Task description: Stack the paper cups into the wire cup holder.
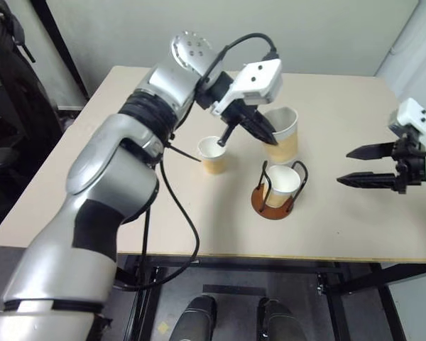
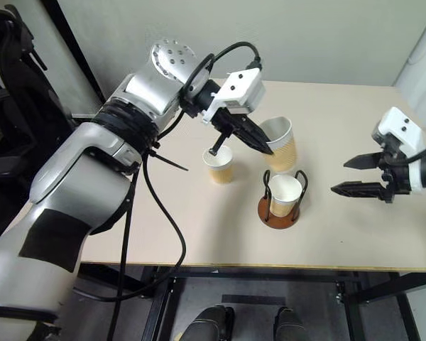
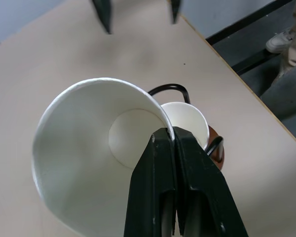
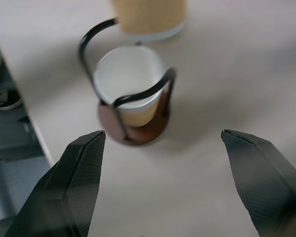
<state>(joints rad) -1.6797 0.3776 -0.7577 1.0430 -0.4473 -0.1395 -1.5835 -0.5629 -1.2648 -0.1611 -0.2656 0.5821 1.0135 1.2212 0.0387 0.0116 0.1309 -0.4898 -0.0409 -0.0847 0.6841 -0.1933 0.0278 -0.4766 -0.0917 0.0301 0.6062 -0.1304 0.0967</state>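
No brand marks, labels or readable writing on any cup, on the holder or on the arms. All three paper cups are plain tan-yellow outside, white rim and inside.

Counter: flat pale beige top, bare apart from the task things, on a black metal frame. Behind it a plain light wall; dark floor below; a black chair-like object at the robot's left side. In the left wrist view a person's shoe shows on the floor beyond the counter edge.

Wire cup holder: reddish-brown disc base, two black wire loops, standing upright near the middle of the counter. One cup sits upright inside the loops.

Second cup stands upright on the counter, to the robot's left of the holder, apart from it.

Third cup is lifted and tilted, just behind and above the holder. Left gripper has its jaws pressed together on that cup's rim wall, one finger inside, one outside; the left wrist view shows the pinch plainly, with the holder and its cup beneath.

Right gripper hangs over the counter to the robot's right of the holder, well apart, jaws spread wide, holding nothing, pointed toward the holder.
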